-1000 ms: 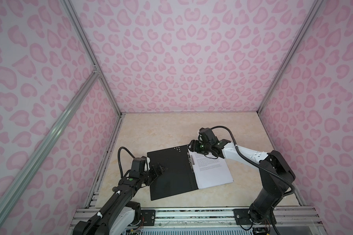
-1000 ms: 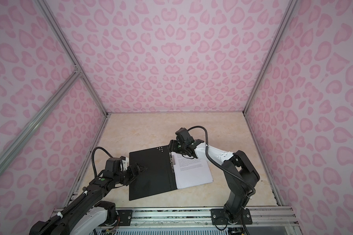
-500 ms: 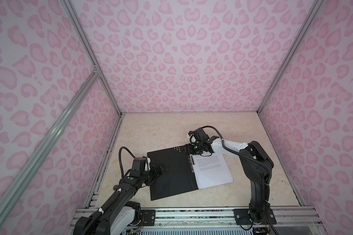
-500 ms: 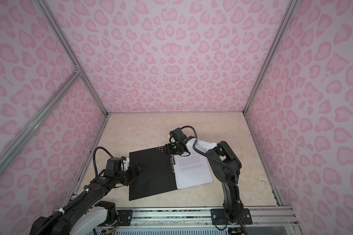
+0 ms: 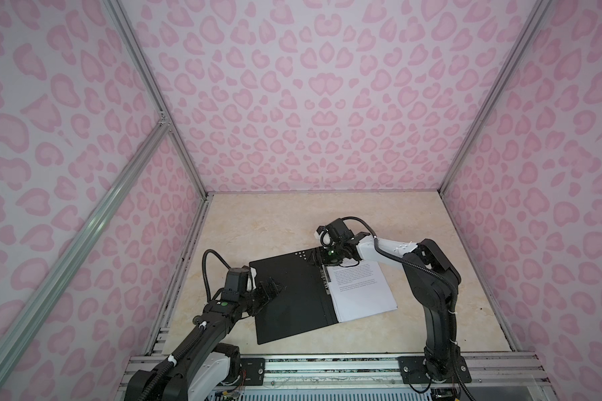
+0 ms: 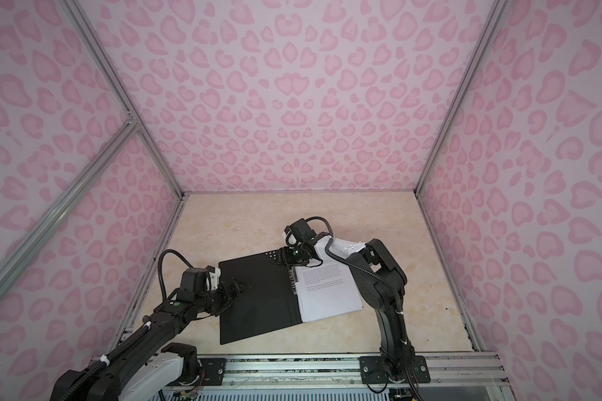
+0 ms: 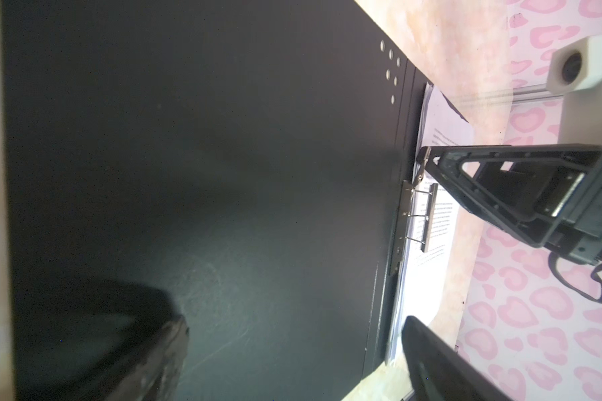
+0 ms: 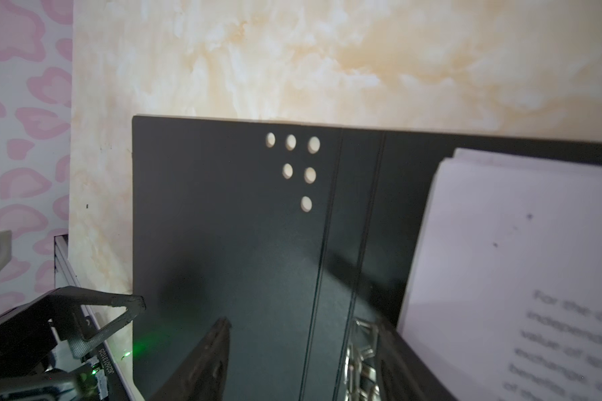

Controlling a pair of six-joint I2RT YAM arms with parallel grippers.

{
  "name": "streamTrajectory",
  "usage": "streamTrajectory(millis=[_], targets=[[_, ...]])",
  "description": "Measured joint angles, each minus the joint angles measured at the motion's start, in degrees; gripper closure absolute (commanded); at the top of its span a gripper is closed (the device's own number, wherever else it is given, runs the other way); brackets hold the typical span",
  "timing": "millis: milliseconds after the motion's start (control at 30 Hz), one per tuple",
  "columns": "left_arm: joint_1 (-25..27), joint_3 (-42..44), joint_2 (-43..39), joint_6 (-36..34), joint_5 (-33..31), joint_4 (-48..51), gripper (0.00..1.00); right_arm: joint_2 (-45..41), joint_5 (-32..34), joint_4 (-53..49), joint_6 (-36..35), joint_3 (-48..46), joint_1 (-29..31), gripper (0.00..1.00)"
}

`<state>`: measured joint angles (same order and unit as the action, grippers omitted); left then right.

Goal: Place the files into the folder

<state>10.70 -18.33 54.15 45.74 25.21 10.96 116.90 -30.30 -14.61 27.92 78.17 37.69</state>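
The files lie on the right half of the open folder. The right gripper, jaws parted, straddles the clip. It should close squarely on the clip while the spread left gripper steadies the cover.

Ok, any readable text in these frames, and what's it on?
"For the": a printed line on the paper sheets, right wrist view; the lines below are blurred.
Code sticker on the left tool: too small to read.
Folder: no lettering shown, only pale dots.
Top views: sheet print too small.
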Motion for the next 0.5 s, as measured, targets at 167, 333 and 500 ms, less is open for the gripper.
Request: streamTrajectory(millis=[167, 333, 500], targets=[[0.02, 0.0, 0.0, 0.0, -0.02, -0.02, 0.03, -1.27, -0.44, -1.25, -0.94, 1.18, 0.48, 0.36], [0.0, 0.0, 0.0, 0.0, -0.02, -0.02, 0.03, -2.67, -0.98, -2.01, -2.56, 0.94, 0.96, 0.37], [-0.09, 0.0, 0.0, 0.0, -0.02, -0.02, 0.03, -7.21, -1.22, -1.49, -2.56, -2.93, 2.47, 0.36]])
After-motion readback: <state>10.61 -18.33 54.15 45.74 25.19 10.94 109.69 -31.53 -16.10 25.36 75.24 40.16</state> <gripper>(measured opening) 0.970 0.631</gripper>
